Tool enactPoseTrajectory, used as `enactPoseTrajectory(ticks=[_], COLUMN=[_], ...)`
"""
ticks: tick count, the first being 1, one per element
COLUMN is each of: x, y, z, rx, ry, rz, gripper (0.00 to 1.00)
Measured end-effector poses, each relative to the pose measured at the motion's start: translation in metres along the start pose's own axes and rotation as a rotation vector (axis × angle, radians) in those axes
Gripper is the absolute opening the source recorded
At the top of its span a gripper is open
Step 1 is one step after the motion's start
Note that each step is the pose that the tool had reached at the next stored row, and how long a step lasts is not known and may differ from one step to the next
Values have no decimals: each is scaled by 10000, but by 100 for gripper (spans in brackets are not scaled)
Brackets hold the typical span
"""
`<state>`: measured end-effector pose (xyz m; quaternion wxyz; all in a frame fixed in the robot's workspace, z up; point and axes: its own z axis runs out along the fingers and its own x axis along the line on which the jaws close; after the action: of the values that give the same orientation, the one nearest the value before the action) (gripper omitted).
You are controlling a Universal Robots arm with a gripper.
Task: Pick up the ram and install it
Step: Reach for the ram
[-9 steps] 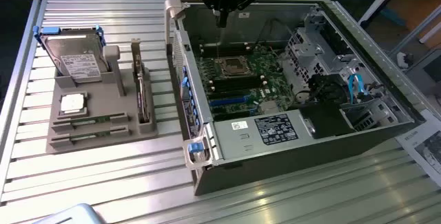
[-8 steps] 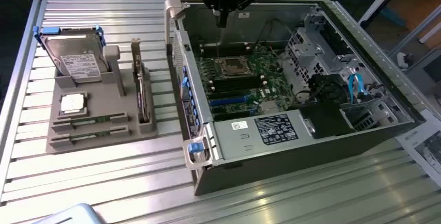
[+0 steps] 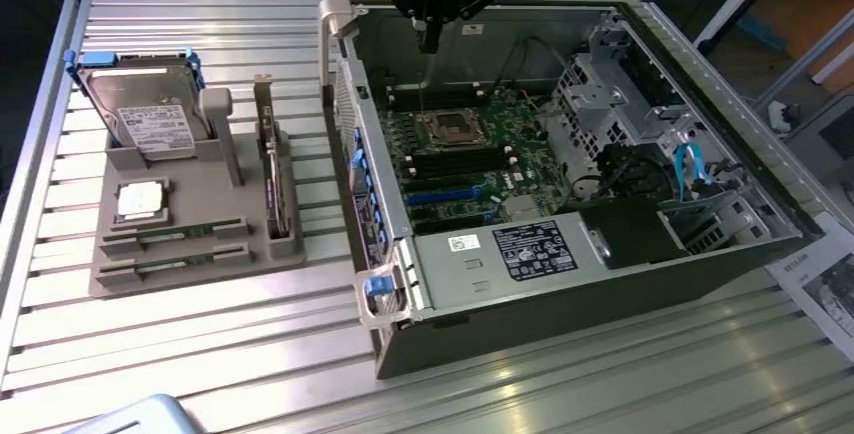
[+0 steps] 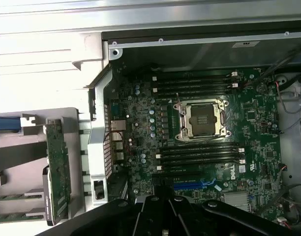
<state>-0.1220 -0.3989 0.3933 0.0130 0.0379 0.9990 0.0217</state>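
Worktop point(image 3: 200, 354): slatted metal, carrying everything.

Computer case point(image 3: 534, 304): open, on the exterior view's right. Its green board point(image 3: 494, 154) is exposed. The long black memory slots point(image 4: 195, 81) either side of the bare processor socket point(image 4: 200, 119) look unfilled.

Grey holder point(image 3: 200, 194): close beside the case, on the exterior view's left. It carries a hard drive point(image 3: 147, 119) standing at the back, a dark card point(image 3: 274, 194) upright along its case-side edge, and a square silver chip point(image 3: 142, 201).

My hand point(image 3: 430, 42): hangs above the far end of the case, over the board, nowhere near the holder. I see nothing carried in it. Whether it is open or closed I cannot tell.

Ram point(image 3: 174, 231): sits in a groove at the front of the holder, with a second stick point(image 3: 171, 259) in the groove just beside it. Neither is lifted; pick-up not yet done.

Handling, my estimate: very light, stiff, thin, and brittle under bending or twisting. Grip across the flat faces near the middle of the exposed long edge, squarely and gently. Keep off the contact edge.
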Motion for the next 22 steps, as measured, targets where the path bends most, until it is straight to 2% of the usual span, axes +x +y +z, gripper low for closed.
enactPoseTrajectory(ticks=[4, 16, 18, 22], x=[18, 460, 569, 715], y=[-2, -35, -43, -54], z=[1, -8, -11, -14], rx=[-2, -1, 1, -1], ry=[-2, 0, 0, -1], rz=[2, 1, -1, 0], gripper=[10, 10, 10, 10])
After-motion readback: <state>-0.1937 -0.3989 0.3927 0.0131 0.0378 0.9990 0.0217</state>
